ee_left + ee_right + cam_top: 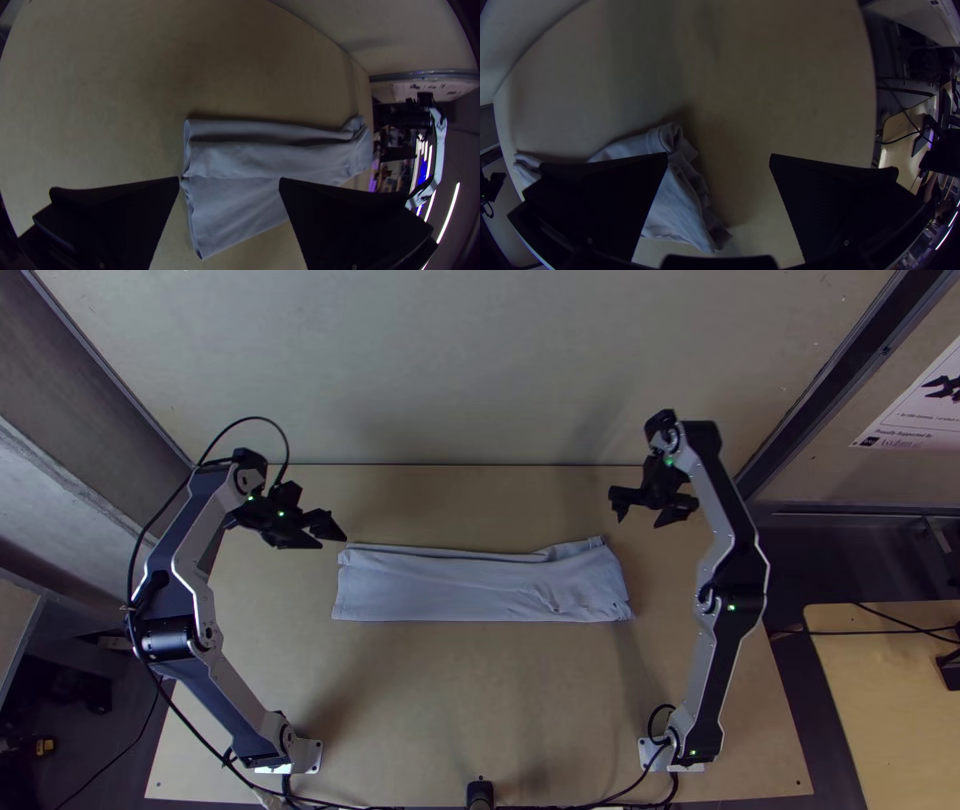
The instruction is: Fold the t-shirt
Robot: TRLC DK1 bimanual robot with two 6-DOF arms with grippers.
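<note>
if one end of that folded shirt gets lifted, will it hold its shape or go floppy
The shirt will probably sag, as its end already slumps in soft creases. The folded layers lie loose, so they may slip open. It looks unlikely to roll, lying flat.

In the wrist views, the left gripper [333, 541] and right gripper [638, 521] each hide part of the t-shirt [230, 200]. At right in the top view, the frame edge crops a poster [915, 420], its smallest print illegible.

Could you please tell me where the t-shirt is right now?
In the top view, the t-shirt lies as a long folded strip across the middle of the table, between the left gripper and the right gripper.
</note>
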